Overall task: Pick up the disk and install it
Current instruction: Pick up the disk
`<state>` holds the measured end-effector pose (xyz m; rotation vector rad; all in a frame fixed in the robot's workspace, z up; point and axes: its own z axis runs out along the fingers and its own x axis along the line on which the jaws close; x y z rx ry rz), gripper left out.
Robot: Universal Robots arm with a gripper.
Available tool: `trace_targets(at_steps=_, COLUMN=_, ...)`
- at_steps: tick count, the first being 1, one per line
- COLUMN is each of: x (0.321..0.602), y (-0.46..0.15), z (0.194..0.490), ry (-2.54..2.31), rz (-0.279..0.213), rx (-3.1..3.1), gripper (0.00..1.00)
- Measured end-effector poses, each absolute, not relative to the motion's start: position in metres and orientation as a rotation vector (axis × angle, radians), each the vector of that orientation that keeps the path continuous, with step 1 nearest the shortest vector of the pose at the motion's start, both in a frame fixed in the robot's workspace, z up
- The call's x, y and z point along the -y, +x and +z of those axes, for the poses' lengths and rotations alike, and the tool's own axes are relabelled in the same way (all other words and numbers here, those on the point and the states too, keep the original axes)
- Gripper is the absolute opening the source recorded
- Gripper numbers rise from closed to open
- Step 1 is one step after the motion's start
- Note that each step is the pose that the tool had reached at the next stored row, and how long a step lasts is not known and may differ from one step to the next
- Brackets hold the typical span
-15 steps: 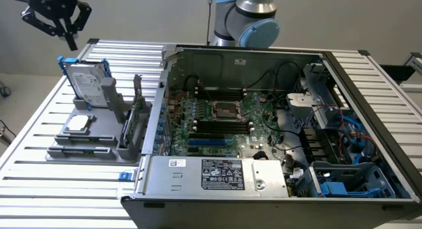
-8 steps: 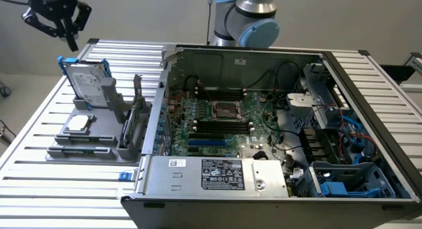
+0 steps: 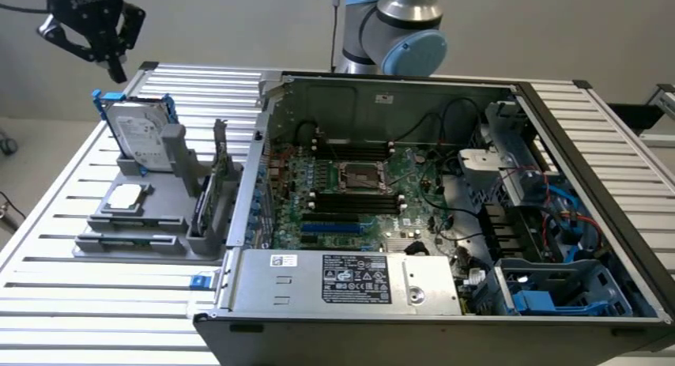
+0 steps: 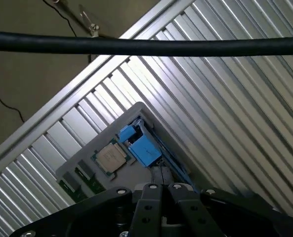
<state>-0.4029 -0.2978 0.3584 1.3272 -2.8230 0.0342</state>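
A slatted metal table [image 3: 84, 303] carries an open computer case [image 3: 390, 97] and, toward the exterior view's left, a grey stand [image 3: 158, 224]. The disk [image 3: 142, 133] stands on edge in the stand's far slot. Its silver face and white label are turned to the camera, and a blue carrier runs round its rim. Its long axis runs up and down, leaning a little along the 11-to-5 o'clock line. A small square chip [image 3: 126, 196] lies flat on the stand just in front of the disk, toward 6 o'clock.

The gripper [image 3: 106, 59] hangs in the air above the table's far corner, touching nothing. Its fingers are pressed together and hold nothing. From the fingertips, the disk lies at about 5 o'clock in the exterior view, near but clearly lower, with open air between them.

In the wrist view, the gripper [image 4: 161, 192] looks down on the stand. The disk [image 4: 141, 145] shows edge-on as a narrow blue strip just beyond the closed fingertips, with the chip [image 4: 110, 158] beside it. A black cable [image 4: 146, 47] crosses the view.

By the look of it, the pick has not yet begun. The disk sits in its slot, and its thin upper edge is the part facing the gripper.
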Motion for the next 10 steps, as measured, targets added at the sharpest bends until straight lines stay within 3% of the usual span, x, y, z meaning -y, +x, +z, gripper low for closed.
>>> trace_targets(at_steps=10, x=0.2978, y=-0.4029, z=0.3571, ry=1.58, rz=0.037, rx=2.692, gripper=0.11)
